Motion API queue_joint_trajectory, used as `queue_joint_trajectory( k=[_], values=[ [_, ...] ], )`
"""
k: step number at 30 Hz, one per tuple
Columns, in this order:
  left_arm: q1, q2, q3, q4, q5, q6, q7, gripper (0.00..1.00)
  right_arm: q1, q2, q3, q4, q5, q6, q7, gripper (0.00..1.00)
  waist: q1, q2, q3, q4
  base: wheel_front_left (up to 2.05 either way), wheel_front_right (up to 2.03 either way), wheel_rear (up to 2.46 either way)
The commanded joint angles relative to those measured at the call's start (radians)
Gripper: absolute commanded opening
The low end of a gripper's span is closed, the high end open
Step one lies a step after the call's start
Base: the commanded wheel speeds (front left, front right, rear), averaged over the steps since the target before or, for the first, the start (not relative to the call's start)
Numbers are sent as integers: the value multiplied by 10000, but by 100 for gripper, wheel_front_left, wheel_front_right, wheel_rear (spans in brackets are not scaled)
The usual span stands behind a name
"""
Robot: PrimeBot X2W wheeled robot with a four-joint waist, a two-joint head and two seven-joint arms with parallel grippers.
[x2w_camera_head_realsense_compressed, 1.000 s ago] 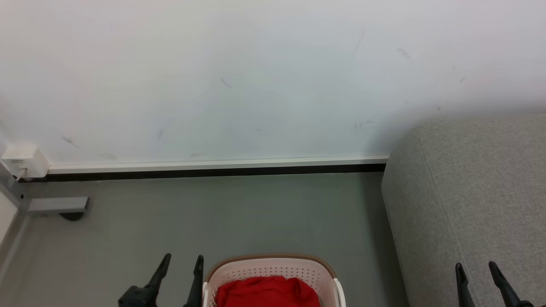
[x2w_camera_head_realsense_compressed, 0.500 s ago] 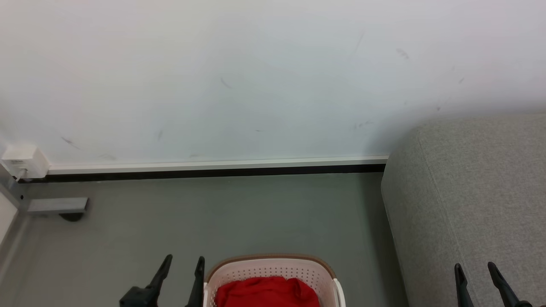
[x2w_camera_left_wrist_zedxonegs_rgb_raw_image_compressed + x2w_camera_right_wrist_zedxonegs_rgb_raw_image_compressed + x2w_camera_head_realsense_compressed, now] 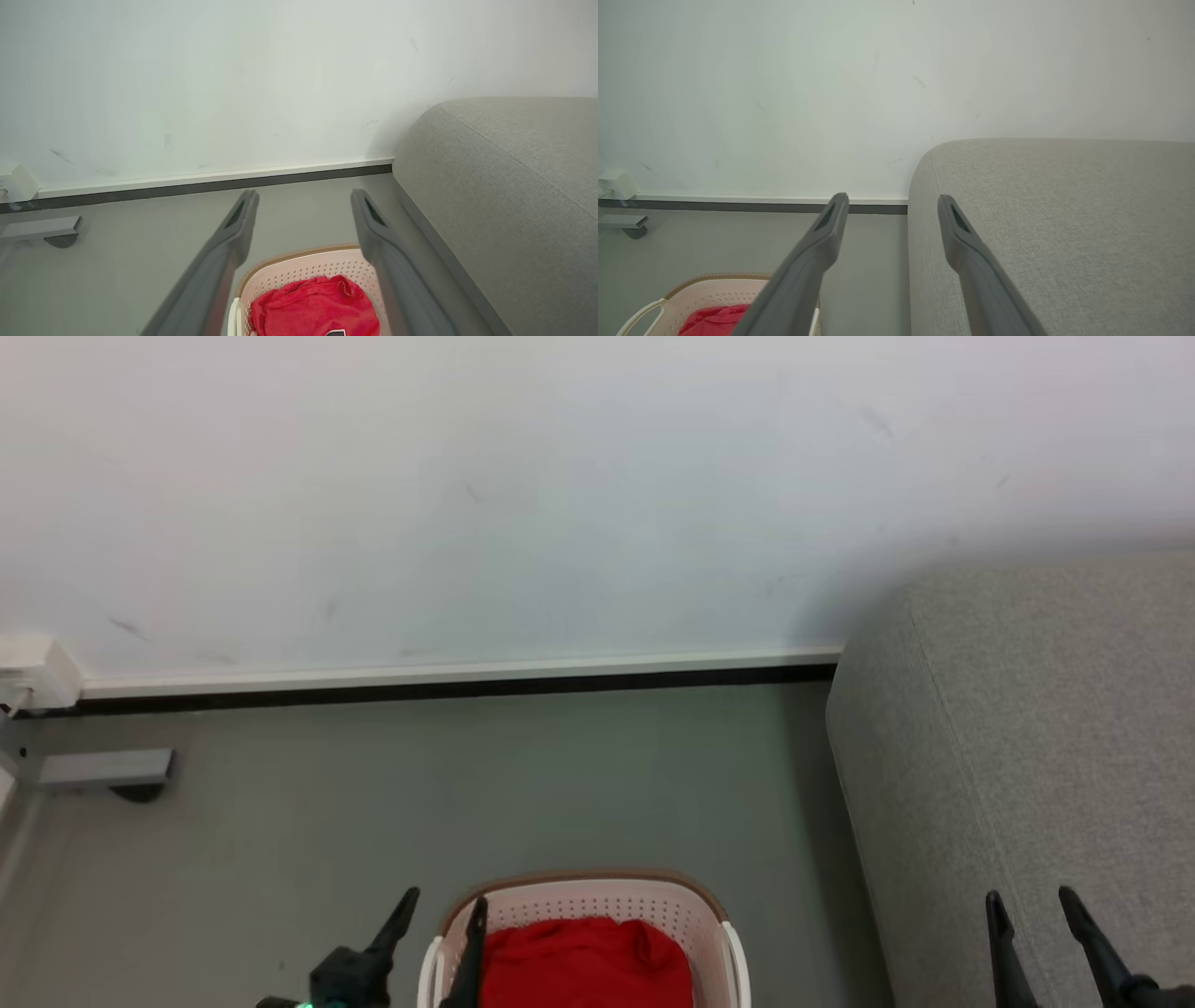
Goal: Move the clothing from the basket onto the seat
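The cream perforated basket [image 3: 579, 901] with a brown rim stands on the floor at the bottom centre of the head view, red clothing [image 3: 583, 961] bunched inside it. My left gripper [image 3: 444, 905] hangs open at the basket's left rim, one finger over the rim; in the left wrist view its fingers [image 3: 233, 233] frame the basket [image 3: 303, 266] and the clothing [image 3: 313, 308]. The light-grey seat [image 3: 1027, 728] fills the right side. Over its front part my right gripper [image 3: 1030, 903] stands open and empty, with the seat [image 3: 1055, 224] ahead of it.
A white wall with a white and black baseboard [image 3: 448, 681] runs across behind the grey floor [image 3: 467, 784]. A white box [image 3: 33, 672] and a grey bracket [image 3: 103, 768] sit at the far left by the wall.
The head camera has tilted down a little, shifting the whole scene up. My left gripper has moved right, from beside the basket to over its left rim. The right gripper keeps its place.
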State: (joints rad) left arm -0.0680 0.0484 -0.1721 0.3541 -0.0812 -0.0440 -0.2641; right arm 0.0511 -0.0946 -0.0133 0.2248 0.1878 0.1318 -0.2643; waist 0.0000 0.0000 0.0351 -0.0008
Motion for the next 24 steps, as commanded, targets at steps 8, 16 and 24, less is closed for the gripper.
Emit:
queue_joint_trajectory(
  k=[8, 16, 24],
  values=[
    [-1183, 35, -989, 1735, 71, -372, 239, 100, -696, 20, 166, -401, 77, -21, 0, 100, 0, 0, 1213, -509, 0, 0, 0],
    [-2545, 39, -2339, 3318, -107, -778, 1999, 100, -1456, 126, 348, -688, 144, -21, 1, 100, 0, 0, 2498, -953, 0, 0, 0],
    [-3546, 219, -3920, 4349, -709, -866, 3440, 100, -2202, 163, 584, -797, 232, -21, 1, 100, 0, 0, 3519, -1340, 0, 0, 0]
  ],
)
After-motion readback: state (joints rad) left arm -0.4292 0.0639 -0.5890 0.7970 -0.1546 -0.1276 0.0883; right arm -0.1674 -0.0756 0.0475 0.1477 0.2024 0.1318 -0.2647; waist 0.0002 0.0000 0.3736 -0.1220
